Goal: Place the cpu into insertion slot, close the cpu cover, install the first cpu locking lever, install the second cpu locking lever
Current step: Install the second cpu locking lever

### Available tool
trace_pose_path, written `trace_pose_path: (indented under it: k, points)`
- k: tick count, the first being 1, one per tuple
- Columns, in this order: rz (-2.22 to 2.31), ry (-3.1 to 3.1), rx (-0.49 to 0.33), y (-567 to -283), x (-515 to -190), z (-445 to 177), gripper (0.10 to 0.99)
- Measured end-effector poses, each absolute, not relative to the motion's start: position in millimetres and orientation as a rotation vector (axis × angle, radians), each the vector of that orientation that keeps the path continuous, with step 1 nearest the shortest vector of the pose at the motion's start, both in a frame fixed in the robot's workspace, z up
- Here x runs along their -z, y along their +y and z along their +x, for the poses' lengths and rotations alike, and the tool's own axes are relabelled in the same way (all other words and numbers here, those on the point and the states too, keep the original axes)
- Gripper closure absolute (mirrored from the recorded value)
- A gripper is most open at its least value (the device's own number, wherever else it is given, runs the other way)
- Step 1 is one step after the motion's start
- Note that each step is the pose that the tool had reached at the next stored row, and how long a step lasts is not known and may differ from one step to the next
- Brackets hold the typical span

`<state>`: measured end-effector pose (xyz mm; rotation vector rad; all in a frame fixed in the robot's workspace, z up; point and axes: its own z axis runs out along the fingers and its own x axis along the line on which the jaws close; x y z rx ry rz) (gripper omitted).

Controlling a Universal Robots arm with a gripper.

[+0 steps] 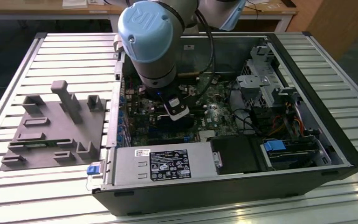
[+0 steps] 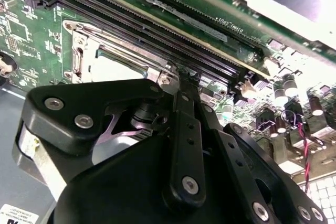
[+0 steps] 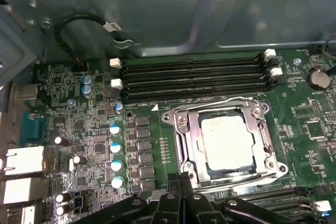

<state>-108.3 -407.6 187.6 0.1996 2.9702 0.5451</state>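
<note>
The cpu (image 3: 226,141), a pale silver square, lies in the insertion slot (image 3: 274,169) on the green motherboard. The silvery cpu cover (image 3: 185,139) lies flat over it, with the chip showing through its window. A thin wire lever (image 3: 215,101) runs along the cover's edge beside the memory slots. In both wrist views my black gripper (image 3: 180,178) has its fingers together, empty, with the tips at the socket's corner (image 2: 176,80). The cpu (image 2: 113,69) and the cover (image 2: 84,51) sit just past the tips. In the exterior view the gripper (image 1: 175,112) reaches down inside the open computer case.
Long black memory slots (image 3: 194,80) run beside the socket. Blue-topped capacitors (image 3: 116,148) and rear ports (image 3: 23,161) stand nearby. A black cable (image 3: 79,24) loops on the case wall. The power supply (image 1: 160,165), a drive cage (image 1: 260,84) and a grey fixture (image 1: 54,126) surround the work area.
</note>
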Motion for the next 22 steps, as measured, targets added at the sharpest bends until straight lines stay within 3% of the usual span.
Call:
trace_pose_path:
  k: [22]
  points:
    - [0.199,2.971,-0.541,-407,-200,-108,0.984]
